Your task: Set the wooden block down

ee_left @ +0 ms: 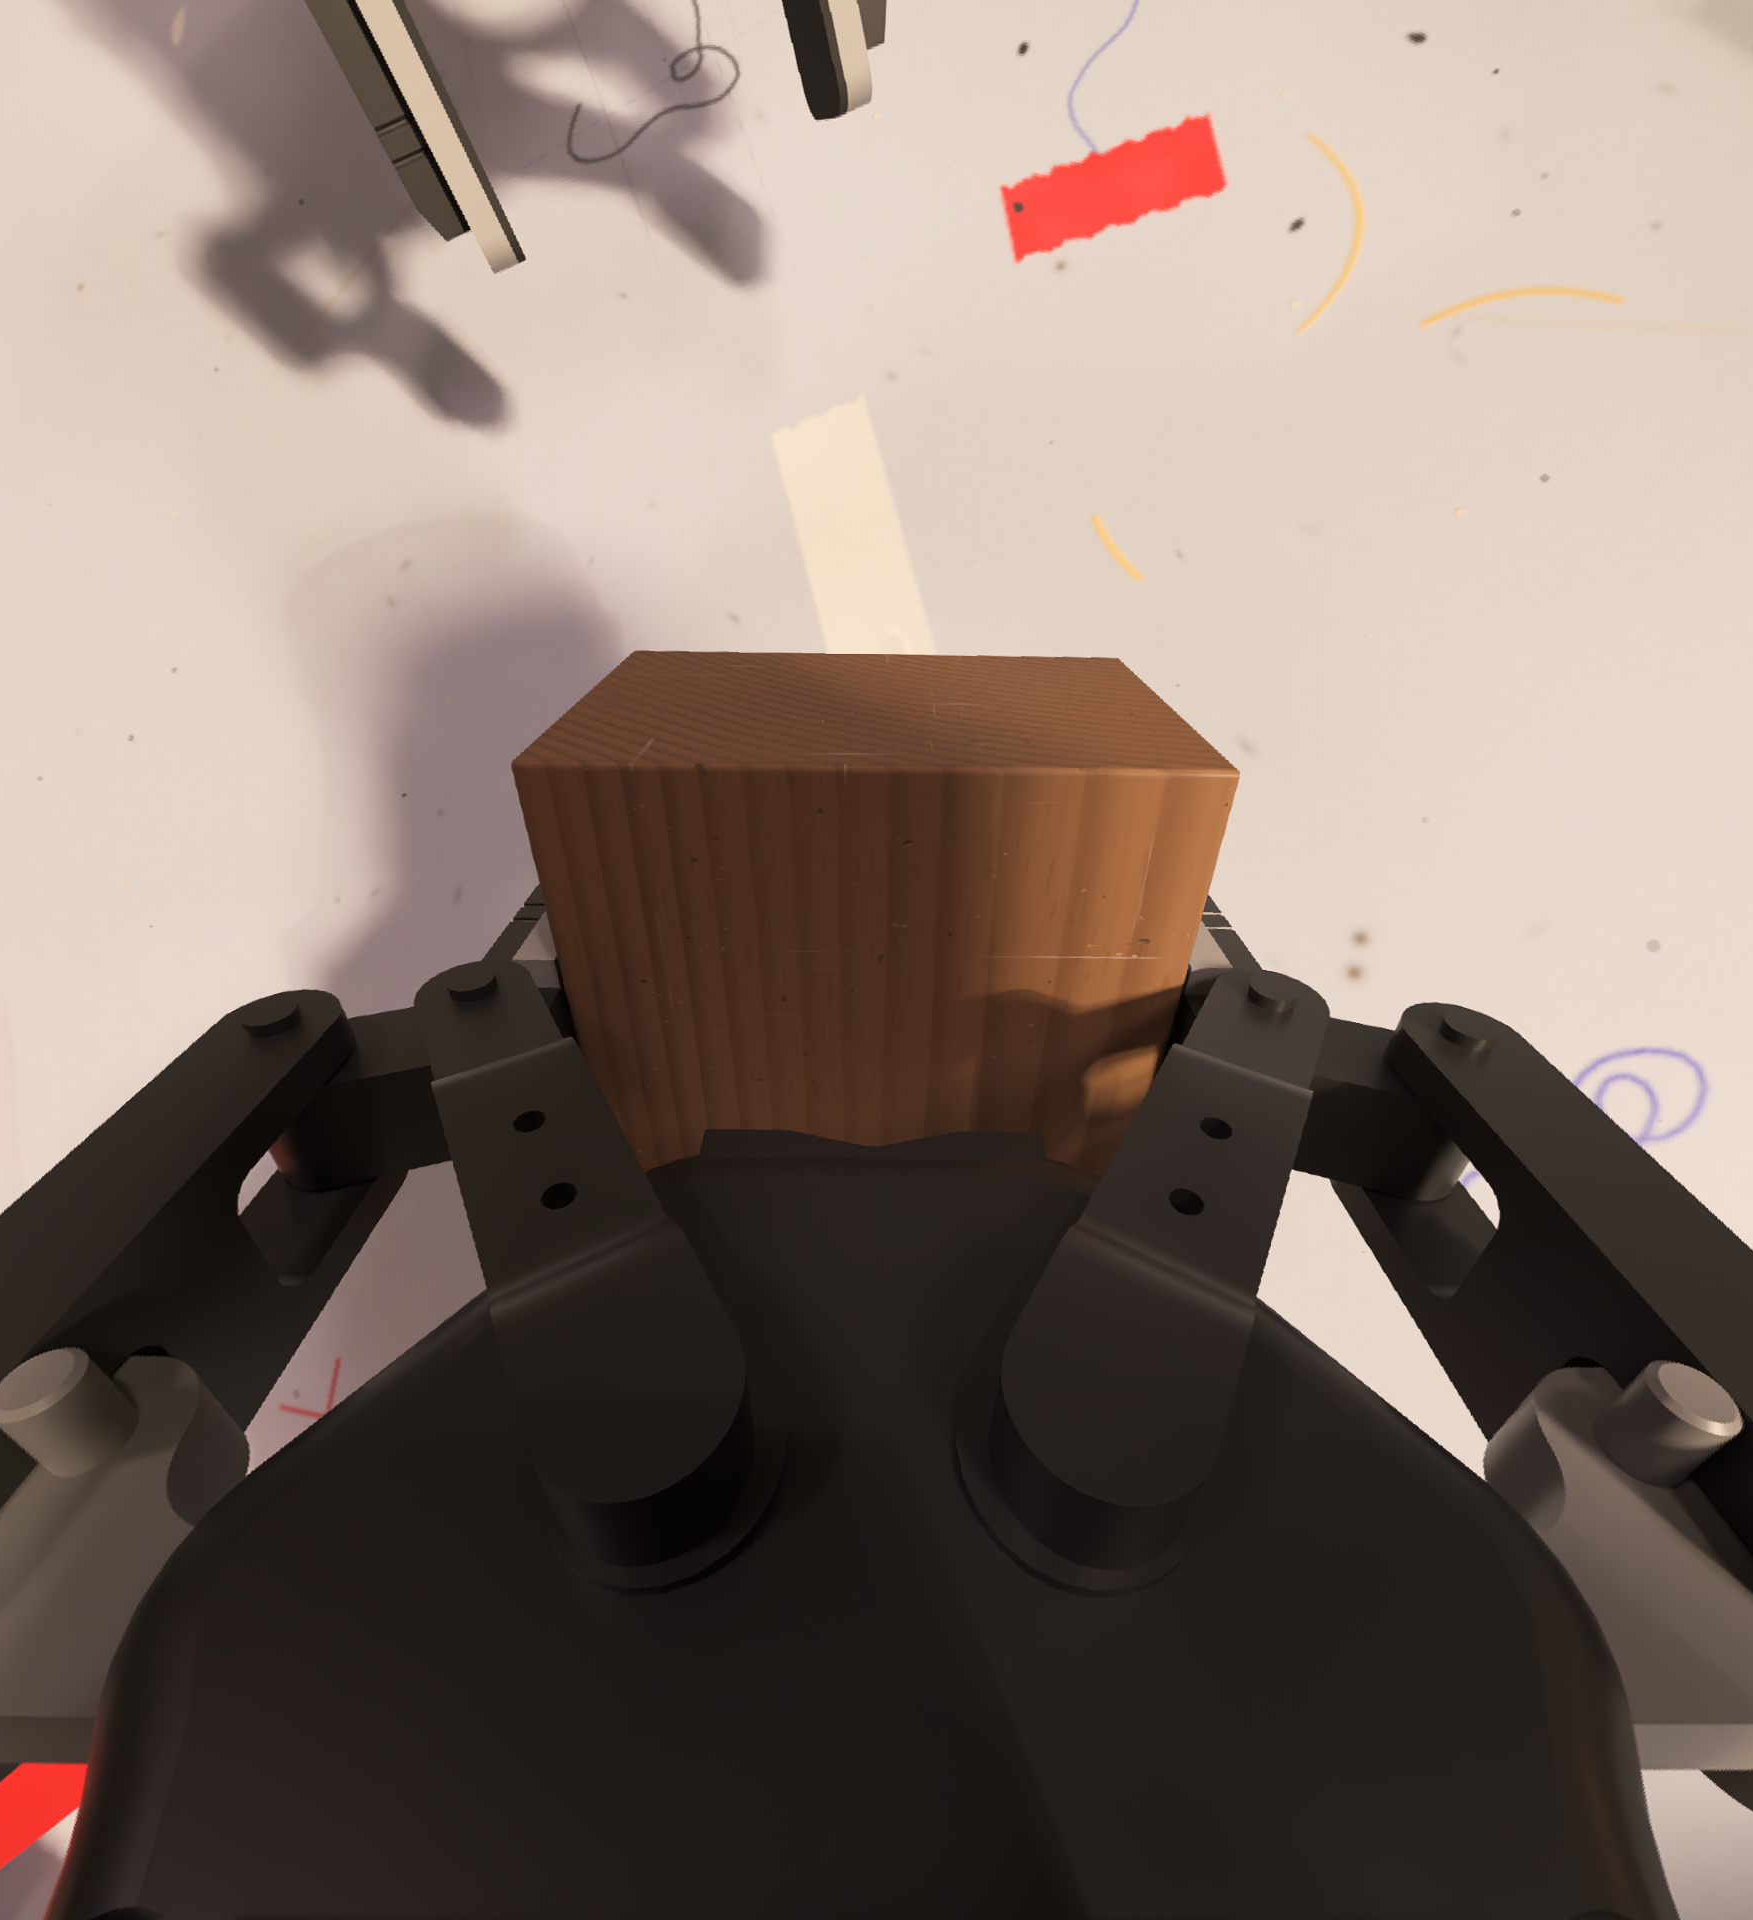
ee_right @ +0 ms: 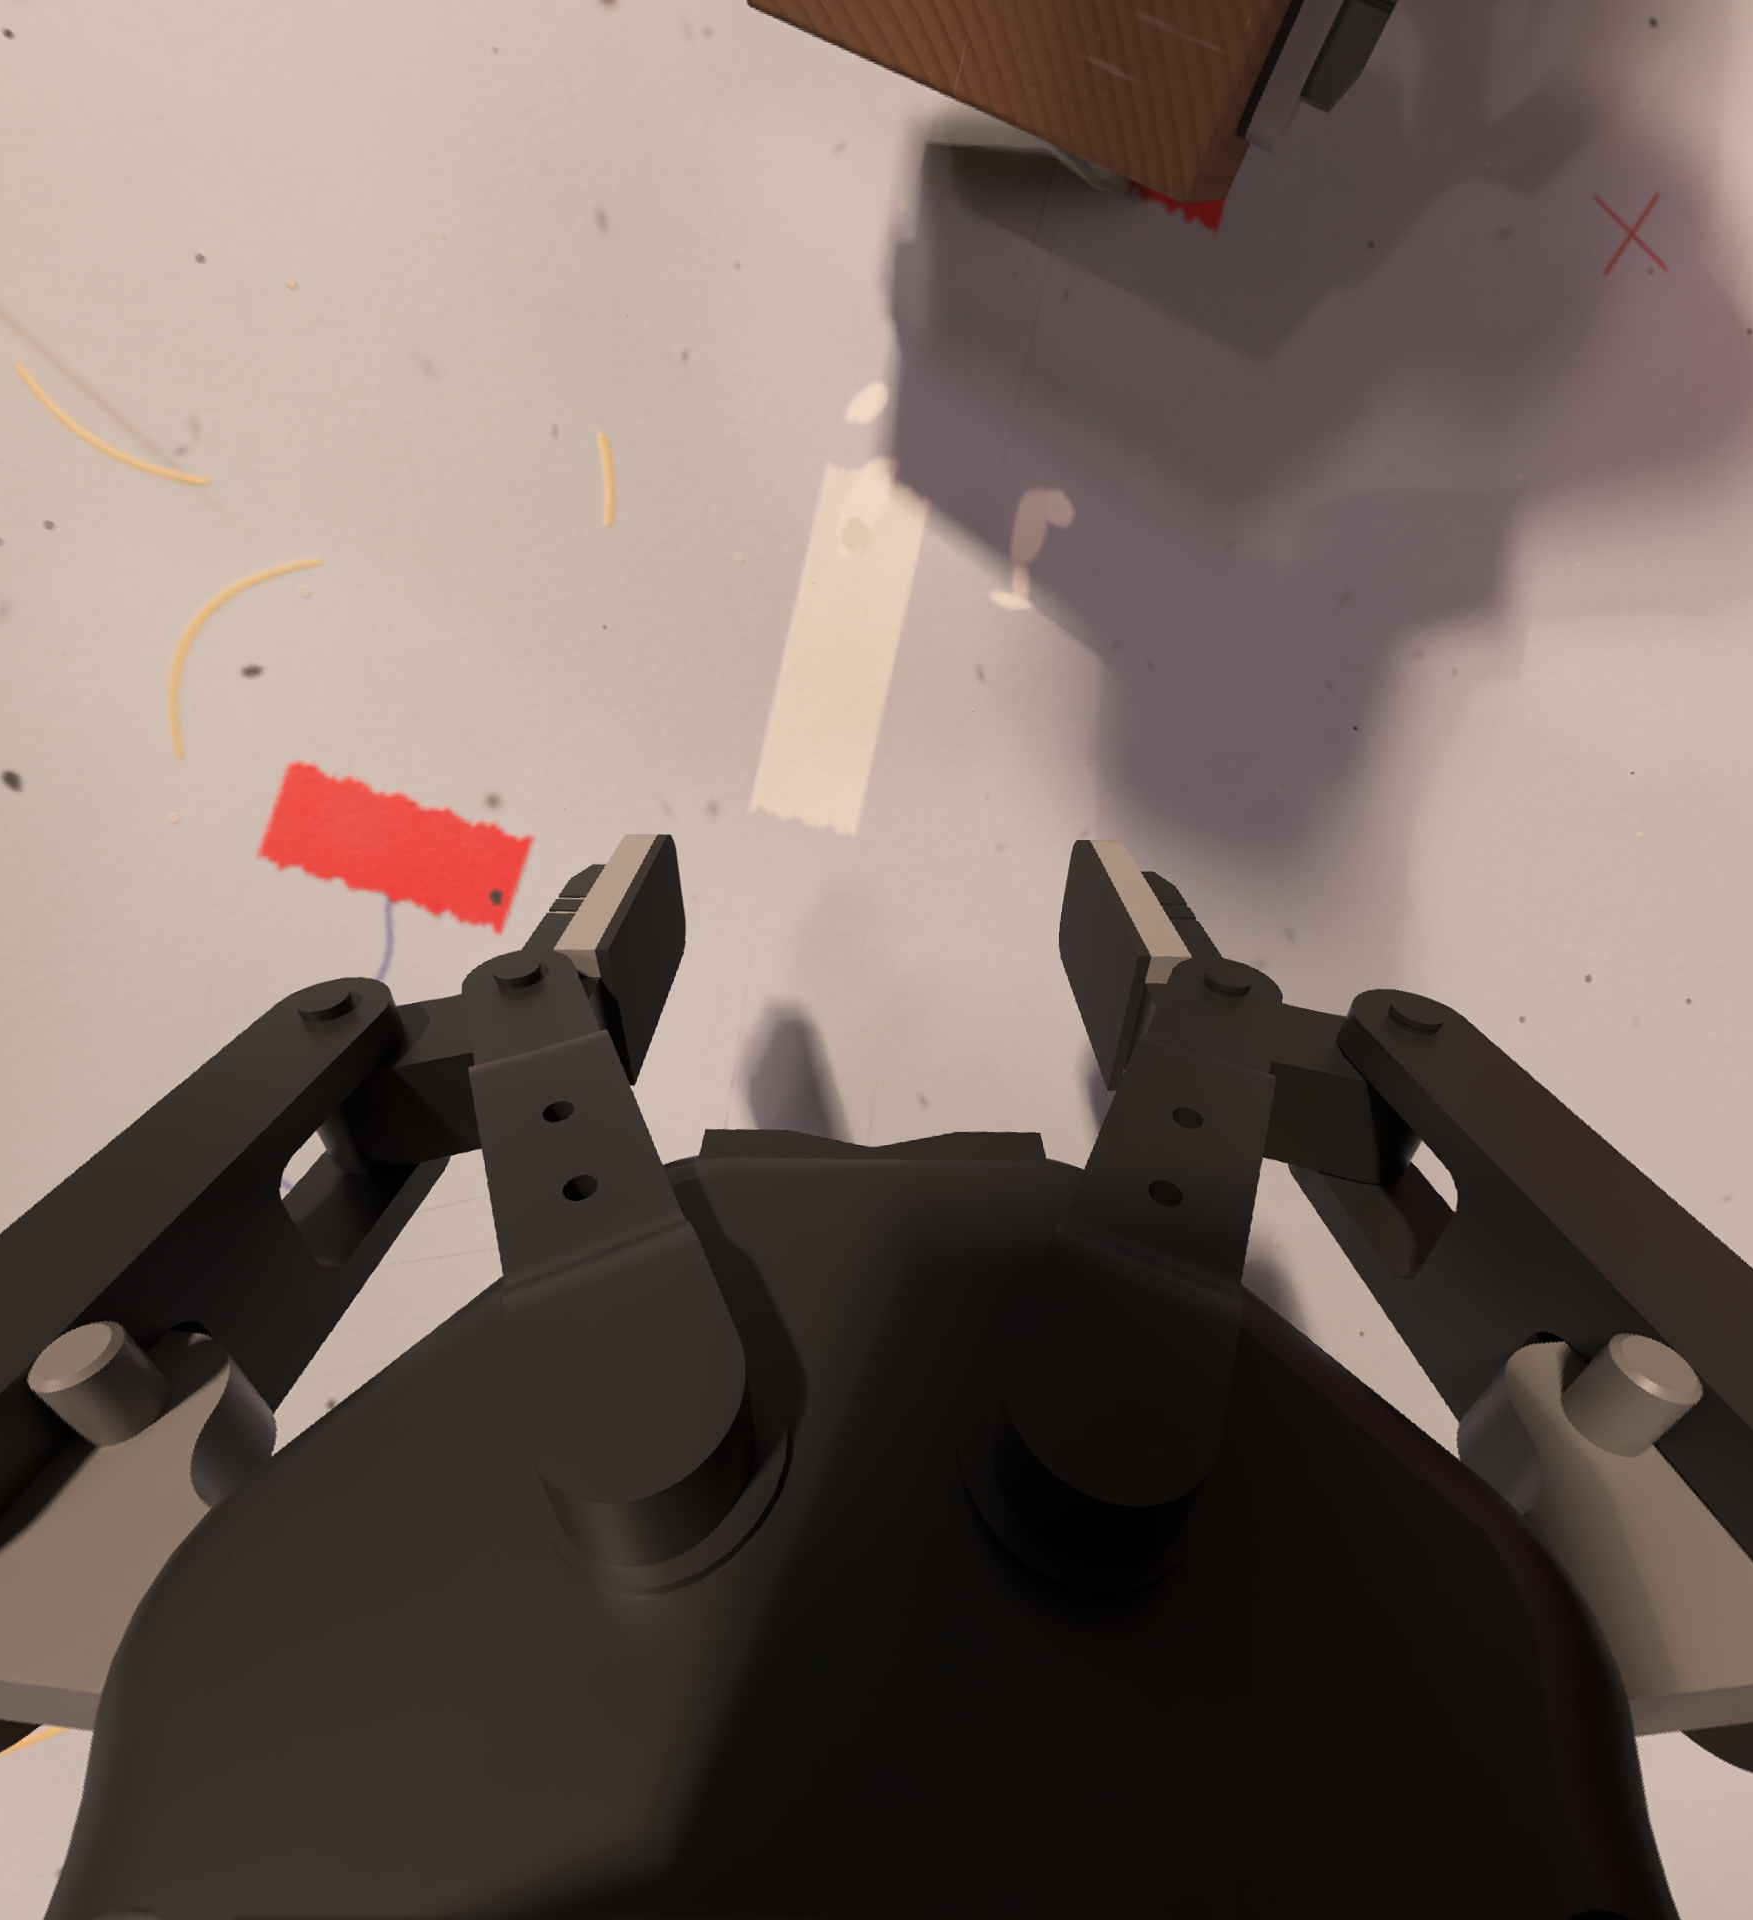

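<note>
Between the fingers of the left tool (ee_left: pixel 874 935) sits the block (ee_left: pixel 872 894), clamped on its two side faces, with its vertical grain facing the camera and its far end pointing out over the worktop (ee_left: pixel 1474 644). In the right wrist view the block (ee_right: pixel 1038 73) shows at the top edge, held above the worktop (ee_right: pixel 436 260) and casting a broad dark shadow below it; one finger of the left tool presses its side there, and a scrap of red shows under its lower corner. The right tool (ee_right: pixel 872 925) hangs with its fingers spread apart and nothing between them, its pads (ee_right: pixel 643 935) dark and flat. The same right tool (ee_left: pixel 643 125) appears at the top of the left wrist view, well apart from the block. The worktop is pale and speckled with dark flecks. On it lie a red tape strip (ee_left: pixel 1111 187) with ragged edges, a cream tape strip (ee_left: pixel 851 530) that runs away from the block's far end, several curved yellow strands (ee_left: pixel 1339 229), thin pen scribbles (ee_left: pixel 1641 1091) and a small red cross (ee_right: pixel 1630 234) near the shadow. No containers show in either view.
</note>
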`<action>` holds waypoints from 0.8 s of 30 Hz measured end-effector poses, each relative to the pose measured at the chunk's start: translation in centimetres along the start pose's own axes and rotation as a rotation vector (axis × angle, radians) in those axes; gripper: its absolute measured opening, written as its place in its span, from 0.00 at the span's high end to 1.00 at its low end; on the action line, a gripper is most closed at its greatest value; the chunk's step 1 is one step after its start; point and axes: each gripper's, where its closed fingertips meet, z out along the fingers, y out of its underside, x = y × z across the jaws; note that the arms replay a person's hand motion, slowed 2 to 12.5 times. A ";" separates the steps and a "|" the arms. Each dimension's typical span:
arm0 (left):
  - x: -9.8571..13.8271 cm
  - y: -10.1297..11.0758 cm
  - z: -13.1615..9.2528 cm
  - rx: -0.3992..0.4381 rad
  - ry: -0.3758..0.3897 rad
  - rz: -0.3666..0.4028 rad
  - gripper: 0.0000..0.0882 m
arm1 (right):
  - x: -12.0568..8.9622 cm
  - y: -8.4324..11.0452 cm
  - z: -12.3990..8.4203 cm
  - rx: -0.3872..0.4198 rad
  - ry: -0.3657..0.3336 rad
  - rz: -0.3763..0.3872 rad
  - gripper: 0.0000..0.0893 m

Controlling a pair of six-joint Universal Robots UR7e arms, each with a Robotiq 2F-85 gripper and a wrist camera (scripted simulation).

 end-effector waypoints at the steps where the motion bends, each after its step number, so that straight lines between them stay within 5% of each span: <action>1: 0.1 0.0 0.0 0.002 0.009 -0.005 0.17 | -0.1 0.0 0.0 0.005 -0.009 0.005 0.28; 10: 0.3 -0.3 -0.2 0.020 0.058 -0.037 0.17 | -0.4 -0.5 0.0 0.037 -0.068 0.042 0.27; 24: 0.3 -0.2 -0.1 0.008 0.031 -0.014 0.17 | -0.1 -0.1 0.3 -0.033 0.038 -0.039 0.31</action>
